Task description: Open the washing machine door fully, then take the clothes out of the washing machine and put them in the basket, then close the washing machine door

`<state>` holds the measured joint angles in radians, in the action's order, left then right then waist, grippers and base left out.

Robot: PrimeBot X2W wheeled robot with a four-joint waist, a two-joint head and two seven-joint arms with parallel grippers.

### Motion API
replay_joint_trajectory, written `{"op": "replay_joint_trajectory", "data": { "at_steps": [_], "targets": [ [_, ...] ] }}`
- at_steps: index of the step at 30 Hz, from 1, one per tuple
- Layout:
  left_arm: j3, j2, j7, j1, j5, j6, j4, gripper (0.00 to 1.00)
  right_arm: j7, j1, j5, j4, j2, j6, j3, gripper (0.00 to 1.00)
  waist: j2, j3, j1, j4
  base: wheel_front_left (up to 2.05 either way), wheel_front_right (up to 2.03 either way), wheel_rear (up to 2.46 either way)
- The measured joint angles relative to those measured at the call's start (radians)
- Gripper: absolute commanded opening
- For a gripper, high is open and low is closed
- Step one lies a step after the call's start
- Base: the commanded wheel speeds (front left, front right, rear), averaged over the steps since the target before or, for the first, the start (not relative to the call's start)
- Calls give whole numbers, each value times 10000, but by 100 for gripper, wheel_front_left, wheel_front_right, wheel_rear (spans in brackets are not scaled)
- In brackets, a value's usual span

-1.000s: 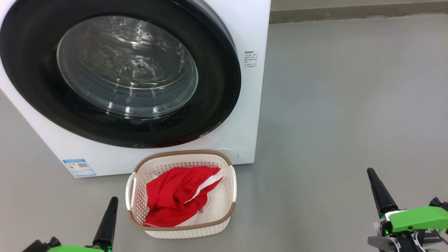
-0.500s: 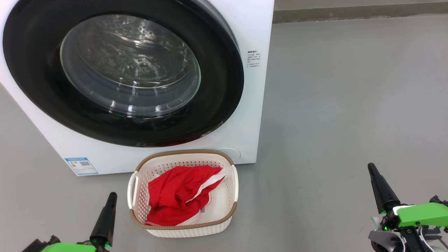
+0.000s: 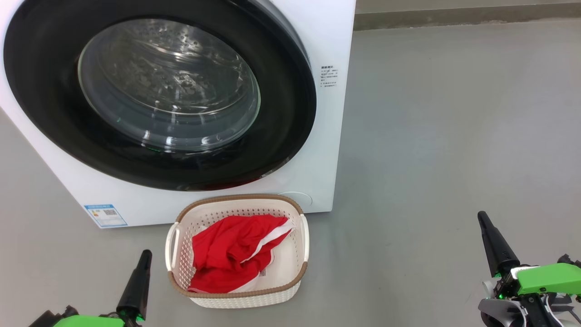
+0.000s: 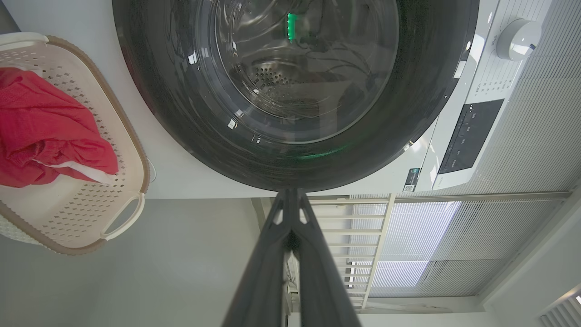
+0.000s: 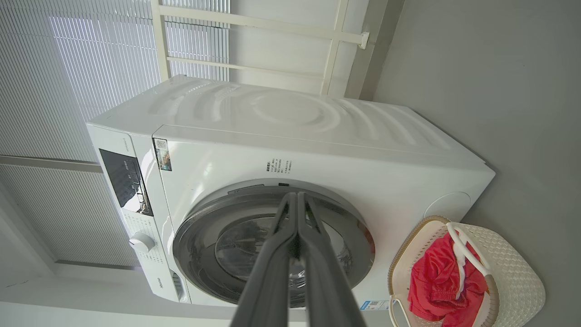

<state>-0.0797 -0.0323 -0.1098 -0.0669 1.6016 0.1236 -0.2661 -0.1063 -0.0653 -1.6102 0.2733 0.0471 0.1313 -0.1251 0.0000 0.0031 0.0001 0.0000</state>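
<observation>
The washing machine (image 3: 333, 41) (image 5: 317, 136) stands on the floor with its door (image 3: 159, 95) (image 4: 295, 91) (image 5: 272, 245) closed flat against its front. In front of it sits the basket (image 3: 238, 299) (image 4: 91, 181) (image 5: 513, 272), and the red and white clothes (image 3: 227, 254) (image 4: 41, 127) (image 5: 435, 281) lie inside it. My left gripper (image 3: 146, 254) (image 4: 290, 193) is shut and empty, low to the left of the basket. Out to the right over bare floor, my right gripper (image 3: 482, 215) (image 5: 296, 195) is shut and empty too.
Grey floor (image 3: 454, 136) stretches wide to the right of the machine. A wall edge (image 3: 454, 16) runs along the back. Behind the machine are a white railing (image 5: 254, 27) and blinds (image 4: 499, 236). The control panel and dial (image 4: 517, 34) sit at the machine's top.
The head camera shifted slightly a second ago, then held. Both grippers barely moved and have stayed still since. The door stays closed.
</observation>
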Motion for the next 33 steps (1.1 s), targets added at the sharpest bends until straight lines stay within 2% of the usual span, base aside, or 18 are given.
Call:
{"op": "replay_joint_trajectory", "data": {
  "at_steps": [33],
  "targets": [
    [0, 0, 0, 0, 0, 0, 0, 0, -10, 0, 0, 0, -8, 2, -17, 0, 0, 0, 0, 0, 0, 0, 0]
  ]
}}
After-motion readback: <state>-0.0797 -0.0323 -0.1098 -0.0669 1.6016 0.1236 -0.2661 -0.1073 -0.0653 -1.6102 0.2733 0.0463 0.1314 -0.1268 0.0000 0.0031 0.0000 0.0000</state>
